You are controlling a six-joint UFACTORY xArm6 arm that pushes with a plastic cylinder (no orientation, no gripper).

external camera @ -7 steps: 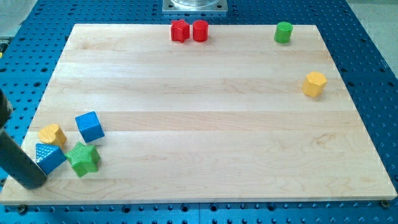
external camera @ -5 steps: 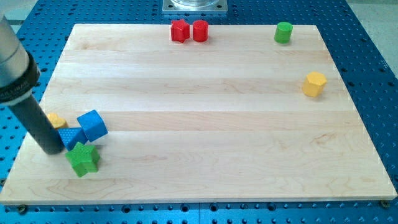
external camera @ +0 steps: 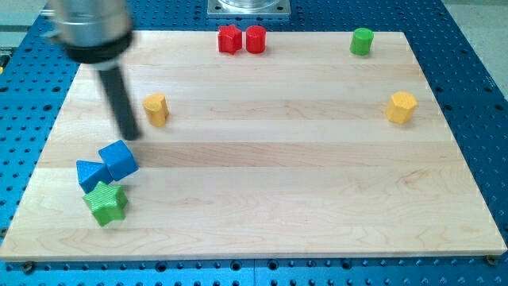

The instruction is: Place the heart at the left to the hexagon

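Pushing yellow heart (external camera: 155, 109) toward yellow hexagon (external camera: 402, 106); my tip (external camera: 131, 133) just left, grasping nothing; next: long rightward shove.

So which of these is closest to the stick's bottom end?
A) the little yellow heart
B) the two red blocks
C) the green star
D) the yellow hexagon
A: my tip sits just to the view's left of the small yellow heart, nearer than any other choice; the yellow hexagon is far off at the view's right.
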